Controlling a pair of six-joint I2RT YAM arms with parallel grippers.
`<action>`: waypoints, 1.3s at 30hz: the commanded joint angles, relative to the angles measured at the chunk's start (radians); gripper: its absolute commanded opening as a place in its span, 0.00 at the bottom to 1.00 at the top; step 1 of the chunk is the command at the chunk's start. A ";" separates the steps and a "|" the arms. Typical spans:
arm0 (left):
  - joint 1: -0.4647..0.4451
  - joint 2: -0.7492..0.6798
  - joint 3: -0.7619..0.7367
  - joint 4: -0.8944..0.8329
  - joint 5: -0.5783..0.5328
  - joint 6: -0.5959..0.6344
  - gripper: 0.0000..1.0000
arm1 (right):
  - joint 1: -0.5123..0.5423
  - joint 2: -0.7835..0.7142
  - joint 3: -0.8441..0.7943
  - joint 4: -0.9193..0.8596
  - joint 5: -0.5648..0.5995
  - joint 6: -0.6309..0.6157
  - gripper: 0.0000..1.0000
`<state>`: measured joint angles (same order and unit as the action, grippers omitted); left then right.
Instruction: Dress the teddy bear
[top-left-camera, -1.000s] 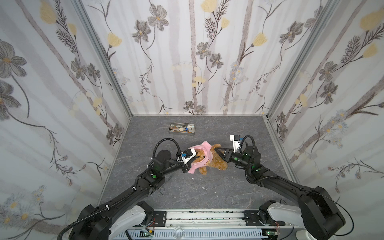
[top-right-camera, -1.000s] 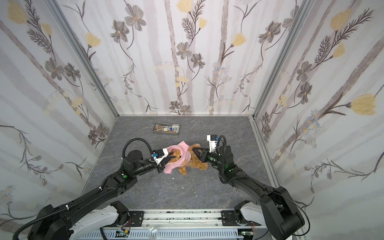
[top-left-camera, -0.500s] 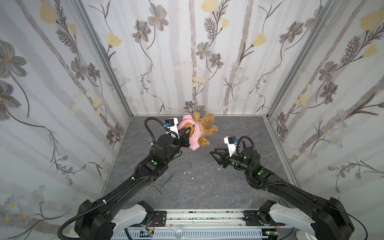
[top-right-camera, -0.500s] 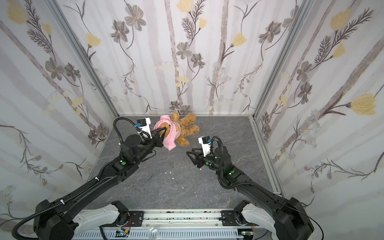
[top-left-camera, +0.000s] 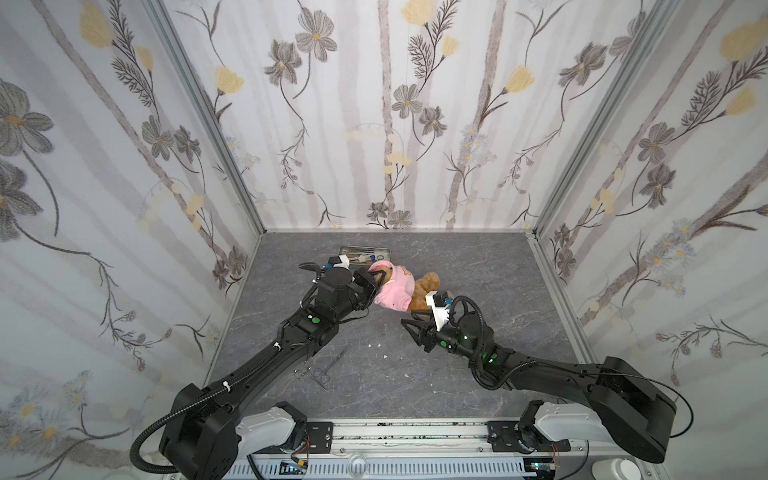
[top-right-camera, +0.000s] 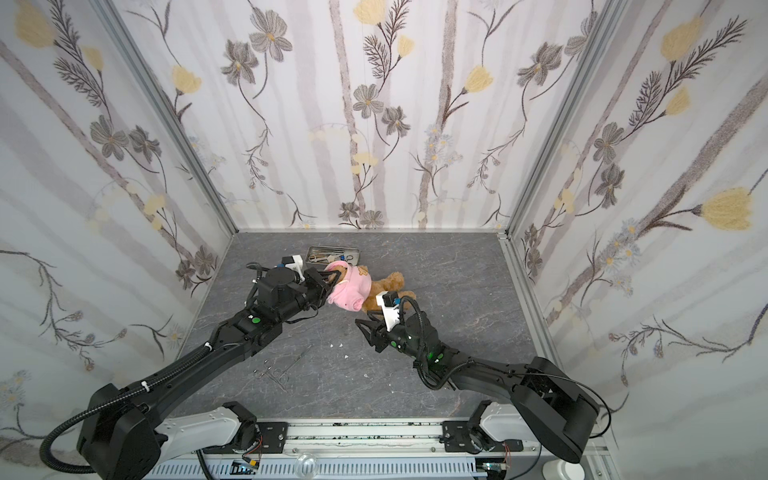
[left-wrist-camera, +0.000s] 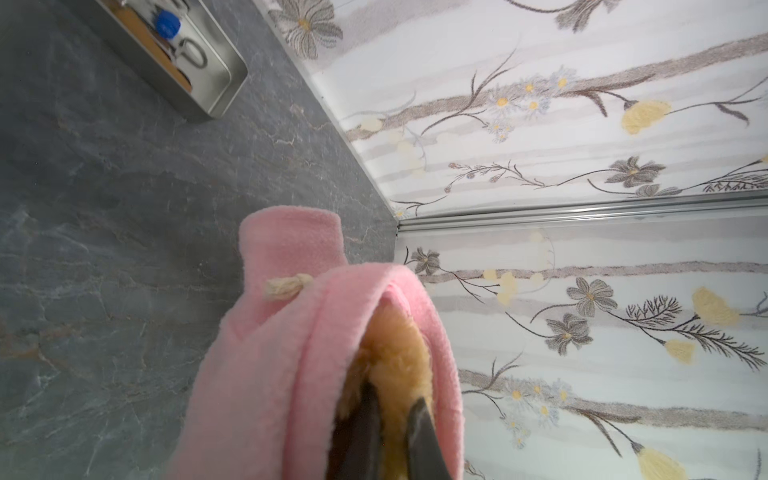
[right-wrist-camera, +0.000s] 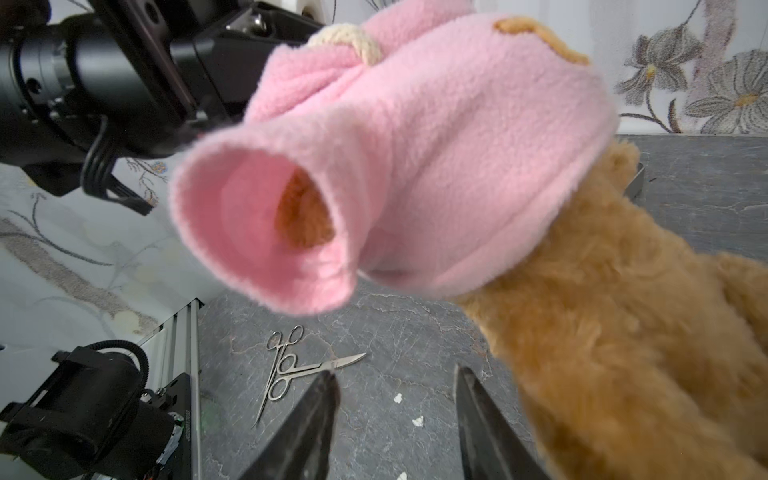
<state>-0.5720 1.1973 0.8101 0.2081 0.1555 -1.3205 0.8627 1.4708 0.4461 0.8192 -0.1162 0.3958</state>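
The teddy bear (top-left-camera: 429, 284) (top-right-camera: 391, 282) hangs off the table in my left gripper (top-left-camera: 379, 277) (left-wrist-camera: 392, 411). That gripper is shut on the golden fur inside the neck opening of the pink shirt (top-left-camera: 395, 291) (left-wrist-camera: 266, 374). The shirt covers the bear's upper body, and its legs point towards the right arm. In the right wrist view an open pink sleeve (right-wrist-camera: 266, 224) faces me, with brown fur (right-wrist-camera: 305, 220) showing deep inside it. My right gripper (top-left-camera: 409, 332) (right-wrist-camera: 395, 376) stands open and empty, just below and in front of the bear.
Scissors and forceps (top-left-camera: 320, 370) (right-wrist-camera: 291, 365) lie on the grey table near the front left. A metal tray (top-left-camera: 365, 252) (left-wrist-camera: 216, 75) of tools stands by the back wall behind the bear. Small white scraps (right-wrist-camera: 399, 398) dot the table.
The left gripper swung the hanging bear back, then brought it somewhat forward again. The right gripper let go, opened and drew back towards the front.
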 joint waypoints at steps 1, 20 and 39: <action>0.000 0.016 -0.017 0.125 0.070 -0.138 0.00 | 0.002 0.048 0.014 0.122 0.089 0.061 0.47; -0.002 0.049 -0.058 0.191 0.111 -0.179 0.00 | -0.018 0.243 0.039 0.377 0.033 0.226 0.20; 0.073 0.053 -0.051 0.226 0.167 -0.207 0.00 | -0.002 0.185 -0.058 -0.036 0.365 0.238 0.00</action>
<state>-0.5114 1.2530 0.7456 0.3294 0.3023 -1.5150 0.8627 1.6646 0.4061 0.8997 0.1329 0.6518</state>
